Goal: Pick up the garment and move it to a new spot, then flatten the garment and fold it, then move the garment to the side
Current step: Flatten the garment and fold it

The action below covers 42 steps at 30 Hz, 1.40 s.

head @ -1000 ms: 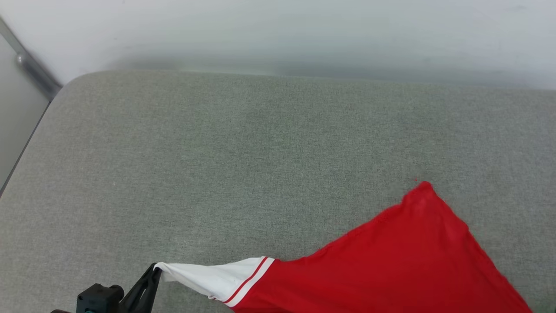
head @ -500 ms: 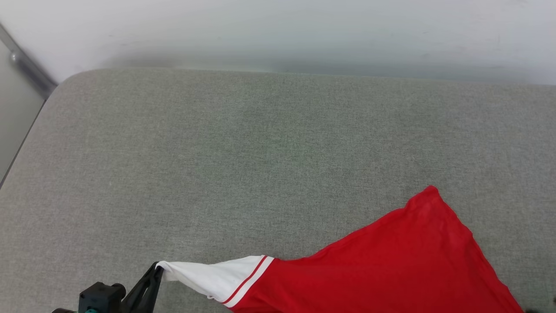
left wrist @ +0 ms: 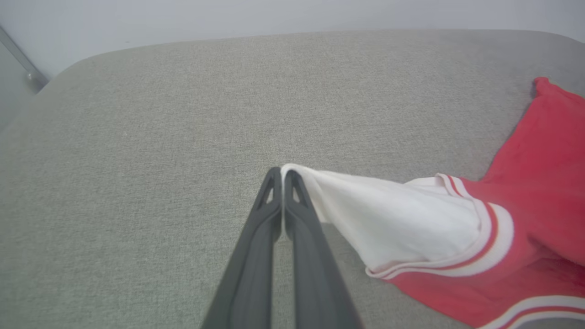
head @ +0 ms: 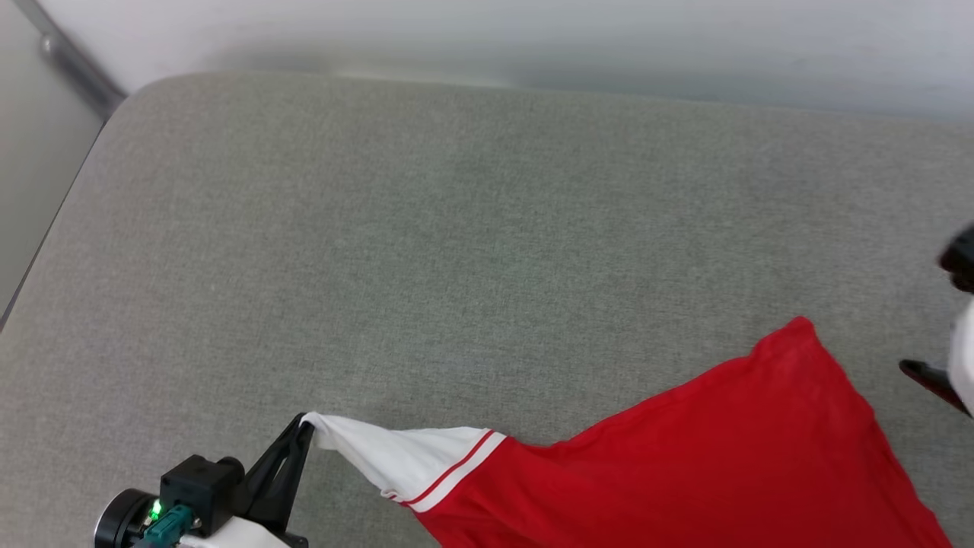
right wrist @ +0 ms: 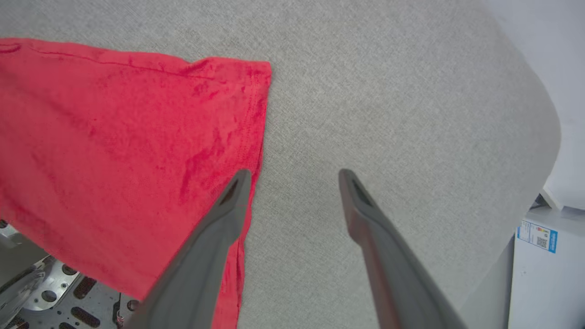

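- Your left pincer (head: 304, 422) (left wrist: 282, 171) is clenched on the tip of the white sleeve (head: 396, 460) (left wrist: 388, 214) of the garment (head: 685, 457) (left wrist: 539, 183) (right wrist: 114, 137). Its two fingers are pressed together and the cloth is caught between their tips.
- The sleeve is pulled out to a point toward the left. It hangs a little above the mattress (head: 456, 228) between the pincer and the red body.
- The garment is at the near edge of the mattress, mostly in the right half. You see its plain red side up, and the red-white trim where the sleeve ends.
- One red corner of the hem points toward the far edge. From there the hem runs back to the near right.
- Your right pincer (right wrist: 293, 173) is released, with its fingers wide apart and nothing between them.
- In the right wrist view, one finger stands over the hem edge and the other over bare mattress. Whether they touch the cloth, you cannot tell.
- The far half and the left part of the mattress are grey cloth, with a pale wall (head: 533, 30) behind the far edge.
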### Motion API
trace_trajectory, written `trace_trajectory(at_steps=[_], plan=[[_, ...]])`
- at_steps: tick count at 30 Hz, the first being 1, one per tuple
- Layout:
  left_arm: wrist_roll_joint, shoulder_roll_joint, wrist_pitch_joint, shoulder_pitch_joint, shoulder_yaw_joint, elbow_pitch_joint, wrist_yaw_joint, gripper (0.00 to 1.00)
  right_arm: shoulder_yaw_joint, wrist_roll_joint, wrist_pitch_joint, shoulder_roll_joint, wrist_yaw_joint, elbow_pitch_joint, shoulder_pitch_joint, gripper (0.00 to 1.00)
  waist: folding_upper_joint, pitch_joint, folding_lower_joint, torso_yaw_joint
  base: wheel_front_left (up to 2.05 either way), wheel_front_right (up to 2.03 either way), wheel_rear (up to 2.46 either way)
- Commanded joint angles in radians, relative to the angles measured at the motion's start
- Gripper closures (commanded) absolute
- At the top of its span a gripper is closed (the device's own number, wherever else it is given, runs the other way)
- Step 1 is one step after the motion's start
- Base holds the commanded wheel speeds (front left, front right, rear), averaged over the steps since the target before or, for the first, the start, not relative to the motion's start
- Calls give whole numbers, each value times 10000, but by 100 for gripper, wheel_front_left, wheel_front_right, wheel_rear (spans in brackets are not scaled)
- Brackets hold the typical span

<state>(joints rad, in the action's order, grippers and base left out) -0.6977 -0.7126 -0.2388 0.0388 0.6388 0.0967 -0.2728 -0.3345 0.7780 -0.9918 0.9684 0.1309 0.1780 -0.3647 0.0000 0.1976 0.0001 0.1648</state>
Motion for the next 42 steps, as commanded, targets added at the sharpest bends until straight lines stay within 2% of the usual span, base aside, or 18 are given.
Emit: trace_trajectory(at_steps=[1,5,10,15,20,21,22,28,35,39,42], plan=[[101,87,-5,276,20,0,67,100,-725,-310,-485,-337,-5,-336,-938,0,0,306,-1,211,0,0,0],[196,229,-48,578,51,-43,179,100,-1966,-687,-1117,-1099,-5,-1354,-2465,0,0,708,-1,437,0,0,0],[274,365,-97,856,50,-80,253,100,-3070,-916,-1083,-1852,-3,-2886,-3492,0,0,1171,-1,662,0,0,0],[339,497,-114,1053,81,-150,345,100,-3691,-837,-709,-2350,-5,-3923,-3640,0,0,1459,-1,791,0,0,0],[352,595,-132,1200,90,-295,438,100,-5150,-371,-615,-2590,26,-4457,-3070,0,0,1563,-1,817,0,0,0],[352,599,-140,1220,78,-326,451,100,-5320,-303,-491,-2572,41,-4464,-3069,57,0,1563,-1,802,0,0,0],[351,601,-147,1235,74,-365,465,100,-5396,-237,-316,-2560,48,-4510,-3126,100,0,1537,-1,778,0,0,0],[436,497,-152,1270,90,-449,456,100,-5087,186,1382,-2335,3,-4687,-3851,100,0,869,-1,587,0,0,0],[737,131,134,1732,59,-27,477,100,-4980,563,3369,-1727,-5,-4025,-4160,100,0,-378,-1,267,0,0,0],[953,-34,394,2566,-28,267,706,100,-4772,735,4290,-1409,-5,-3598,-4362,100,0,-770,-1,61,0,0,0],[1119,-135,633,3493,-173,362,954,100,-4454,788,4941,-1443,-5,-3433,-4613,100,0,-871,-1,-150,0,0,0]])
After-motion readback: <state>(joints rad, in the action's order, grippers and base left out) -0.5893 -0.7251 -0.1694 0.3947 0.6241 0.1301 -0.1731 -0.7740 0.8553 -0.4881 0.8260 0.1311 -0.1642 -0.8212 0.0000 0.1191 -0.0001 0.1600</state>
